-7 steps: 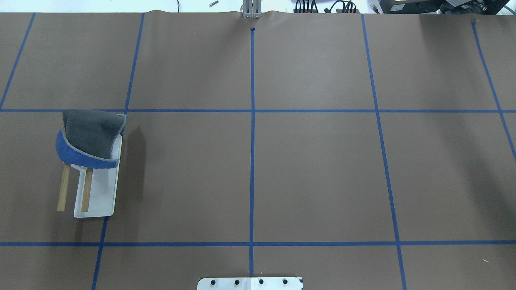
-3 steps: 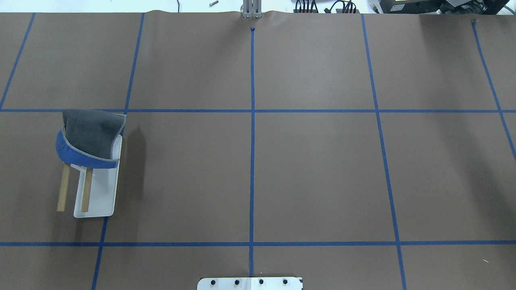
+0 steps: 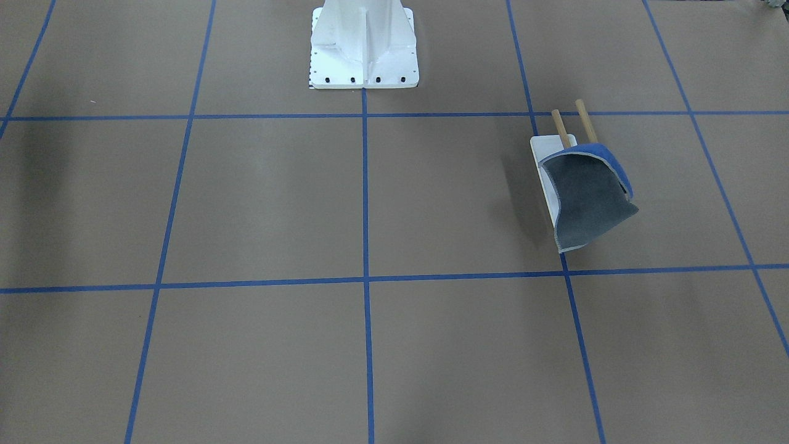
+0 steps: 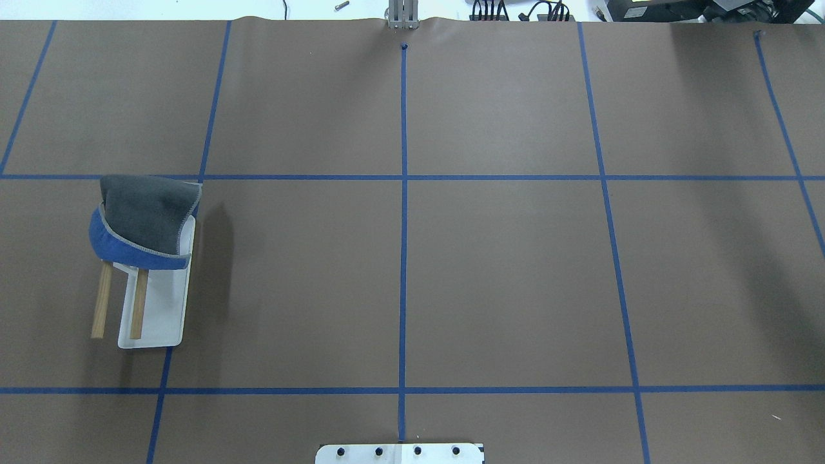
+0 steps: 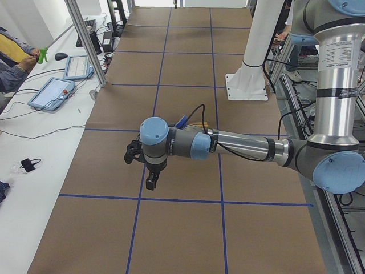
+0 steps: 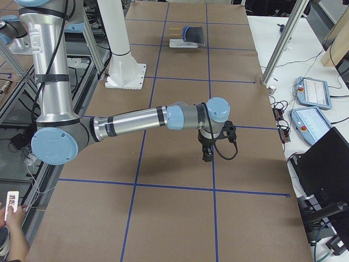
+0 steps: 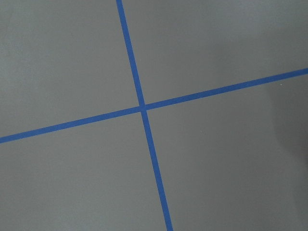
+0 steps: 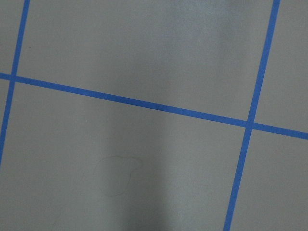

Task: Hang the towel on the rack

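Clear of the left jaws and right jaws, their state untellable, the towel (image 4: 145,212) draped the rack (image 4: 161,316) on a brown, blue-taped counter (image 4: 503,277).

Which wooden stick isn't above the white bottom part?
The outer rod, on the overhead view's left; the other rod lies over the rack's white base.

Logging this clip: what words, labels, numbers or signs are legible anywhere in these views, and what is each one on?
No text can be read in any view.
towel and rack: no print shows.
tablet screens: content too small to read.
right arm's upright tube: a faint marking, too blurred to read.
table paper: blue tape lines only, no characters.
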`<action>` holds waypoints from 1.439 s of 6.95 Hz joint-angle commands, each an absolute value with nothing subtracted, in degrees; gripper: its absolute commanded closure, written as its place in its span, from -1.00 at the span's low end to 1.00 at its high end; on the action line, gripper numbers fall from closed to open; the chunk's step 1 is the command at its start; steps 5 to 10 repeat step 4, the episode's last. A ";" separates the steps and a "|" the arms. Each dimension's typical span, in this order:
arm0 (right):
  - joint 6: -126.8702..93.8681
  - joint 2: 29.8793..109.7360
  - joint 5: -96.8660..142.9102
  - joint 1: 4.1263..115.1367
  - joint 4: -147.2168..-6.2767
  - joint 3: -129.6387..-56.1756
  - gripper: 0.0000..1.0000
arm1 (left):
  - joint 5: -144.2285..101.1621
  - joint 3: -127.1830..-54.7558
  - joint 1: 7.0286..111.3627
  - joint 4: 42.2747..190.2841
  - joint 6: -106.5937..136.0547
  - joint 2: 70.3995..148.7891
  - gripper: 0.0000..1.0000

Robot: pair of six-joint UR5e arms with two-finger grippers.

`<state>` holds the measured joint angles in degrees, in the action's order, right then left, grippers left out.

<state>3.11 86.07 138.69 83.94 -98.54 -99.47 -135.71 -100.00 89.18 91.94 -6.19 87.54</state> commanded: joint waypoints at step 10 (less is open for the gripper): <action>2.99 86.13 138.87 83.94 -98.61 -100.46 -1.00 | -135.79 -100.55 89.12 92.81 -5.89 87.54 -0.96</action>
